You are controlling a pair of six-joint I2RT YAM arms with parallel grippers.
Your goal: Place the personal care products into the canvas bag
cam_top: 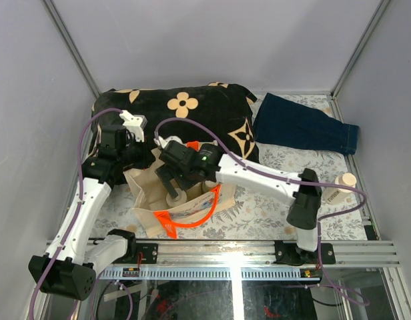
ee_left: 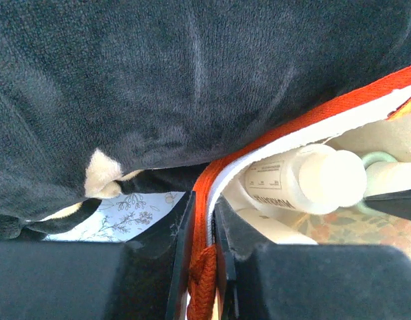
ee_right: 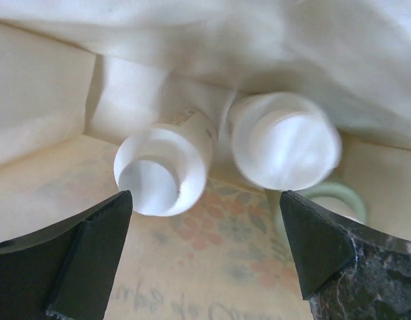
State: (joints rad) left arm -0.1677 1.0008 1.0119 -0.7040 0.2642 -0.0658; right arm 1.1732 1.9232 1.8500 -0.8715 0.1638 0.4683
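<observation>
The canvas bag [cam_top: 149, 193] stands open near the front of the table, its orange handles [cam_top: 192, 219] hanging toward the arms. My left gripper [ee_left: 204, 200] is shut on the bag's orange-trimmed rim [ee_left: 209, 180] at its far left side, against the cushion. My right gripper [ee_right: 205, 200] is open inside the bag, with nothing between its fingers. Two cream-capped bottles [ee_right: 165, 172] [ee_right: 285, 141] stand on the bag's floor just beyond its fingertips. The left wrist view shows a bottle [ee_left: 305, 179] with dark print in the bag. Another bottle [cam_top: 340, 187] stands on the table at the far right.
A black cushion with tan flowers [cam_top: 192, 110] lies behind the bag and touches it. A folded dark blue cloth [cam_top: 302, 127] lies at the back right. A pale green ring [ee_right: 335, 193] shows inside the bag. White walls enclose the floral tablecloth [cam_top: 259, 210].
</observation>
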